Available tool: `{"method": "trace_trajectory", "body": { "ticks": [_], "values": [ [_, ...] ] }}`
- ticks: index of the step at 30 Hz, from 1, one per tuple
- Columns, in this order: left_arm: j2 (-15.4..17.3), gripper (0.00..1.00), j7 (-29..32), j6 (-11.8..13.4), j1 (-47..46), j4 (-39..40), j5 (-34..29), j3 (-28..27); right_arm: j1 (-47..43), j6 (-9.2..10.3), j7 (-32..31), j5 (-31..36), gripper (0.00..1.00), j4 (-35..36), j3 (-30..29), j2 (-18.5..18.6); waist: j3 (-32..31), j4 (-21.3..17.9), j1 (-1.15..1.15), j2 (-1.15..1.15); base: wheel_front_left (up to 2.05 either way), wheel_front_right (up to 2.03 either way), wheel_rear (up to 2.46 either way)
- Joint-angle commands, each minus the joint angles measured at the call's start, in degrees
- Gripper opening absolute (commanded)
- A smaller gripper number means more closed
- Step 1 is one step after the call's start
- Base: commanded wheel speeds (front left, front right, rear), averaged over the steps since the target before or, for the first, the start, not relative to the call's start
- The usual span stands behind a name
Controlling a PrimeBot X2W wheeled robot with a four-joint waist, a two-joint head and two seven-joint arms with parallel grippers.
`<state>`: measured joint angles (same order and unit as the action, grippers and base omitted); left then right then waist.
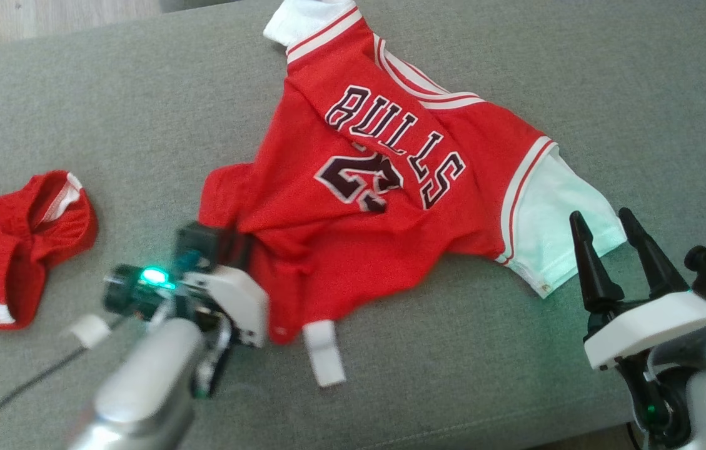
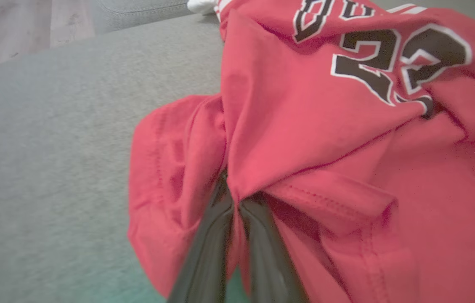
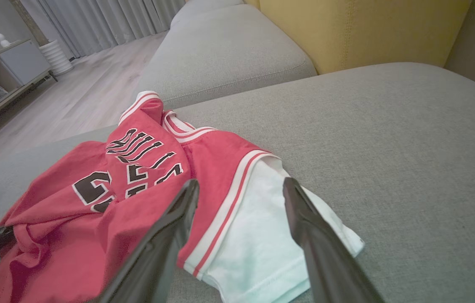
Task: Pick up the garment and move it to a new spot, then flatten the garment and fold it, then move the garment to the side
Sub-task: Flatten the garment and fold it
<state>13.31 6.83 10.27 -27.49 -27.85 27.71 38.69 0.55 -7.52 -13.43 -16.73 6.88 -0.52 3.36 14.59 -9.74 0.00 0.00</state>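
The jersey hem is clamped between the left fingers, lower centre; the right fingers stand apart, framing its white sleeve.

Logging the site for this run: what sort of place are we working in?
Most likely a home living room: the jersey lies on a grey sofa, with a yellow back cushion, long curtains and a low cabinet beyond.

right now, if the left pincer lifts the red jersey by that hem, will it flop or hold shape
Likely floppy: the jersey bunches into folds where the left pincer is shut on its hem. Probably light, thin cloth, so its white sleeve should trail behind.
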Motion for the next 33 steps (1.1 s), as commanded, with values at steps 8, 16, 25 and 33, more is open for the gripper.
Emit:
{"method": "trace_trajectory", "body": {
  "ticks": [8, 16, 25, 33],
  "values": [
    [9.52, 0.0, 3.3, 0.69, -3.68, 4.34, 1.33, -6.65, 1.29, 0.03, -0.23, -0.03, 1.0, 2.65, 0.65, 0.16, 0.35, -0.47, 0.0, 0.0, 0.0, 0.0, 0.0],
    [13.19, 0.42, 4.3, -1.92, -4.54, 2.39, 4.1, -9.0, 1.58, 0.03, 0.05, -0.23, 1.0, 2.28, 0.59, 0.22, 0.18, -1.42, 0.0, 0.0, 0.0, 0.0, 0.0],
    [11.68, 1.0, -5.33, 4.58, 3.27, 4.71, 5.07, -12.75, 0.9, 0.03, 0.32, 0.48, 1.0, 2.15, 0.6, 0.13, -1.87, -0.88, 0.0, 0.0, 0.0, 0.0, 0.0],
    [10.13, 1.0, -17.62, 12.89, 15.41, 13.61, 4.35, -16.74, -0.06, 0.03, -0.03, 1.9, 1.0, 3.26, 0.76, 0.3, -5.29, 1.38, 0.0, 0.0, 0.0, 0.0, 0.0]
  ]
}}
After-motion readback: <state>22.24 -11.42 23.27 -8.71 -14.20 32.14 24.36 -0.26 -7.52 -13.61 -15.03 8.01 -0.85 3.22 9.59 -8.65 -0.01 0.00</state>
